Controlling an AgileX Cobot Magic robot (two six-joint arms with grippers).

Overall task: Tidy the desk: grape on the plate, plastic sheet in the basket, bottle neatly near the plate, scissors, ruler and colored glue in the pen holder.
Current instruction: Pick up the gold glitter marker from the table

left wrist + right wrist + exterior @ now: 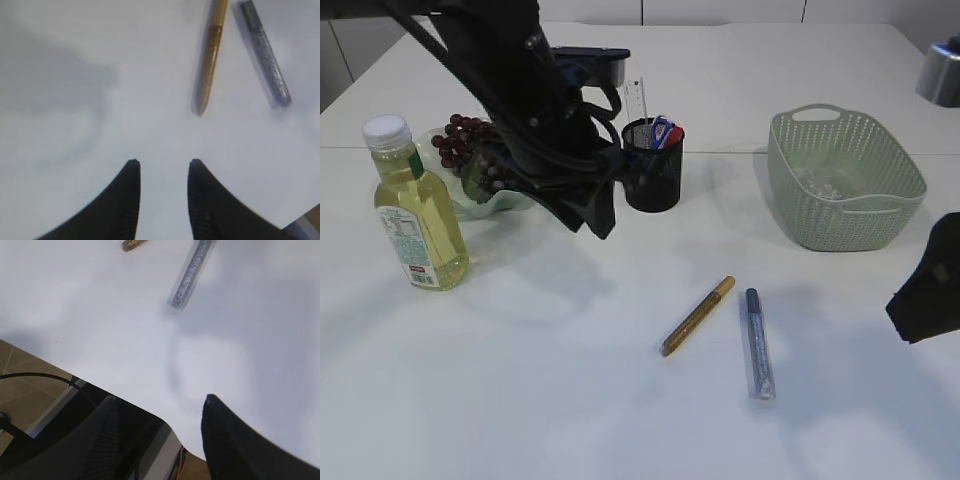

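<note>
Across the white desk, most things look placed: basket at two o'clock, bottle at nine beside the grapes' plate, pen holder at twelve. Two glitter glue pens lie loose at centre, gold glue pen beside silver glue pen. Left pincer, fingers apart and empty, should descend squarely across the gold barrel's middle; right pincer waits apart at four o'clock.
</note>
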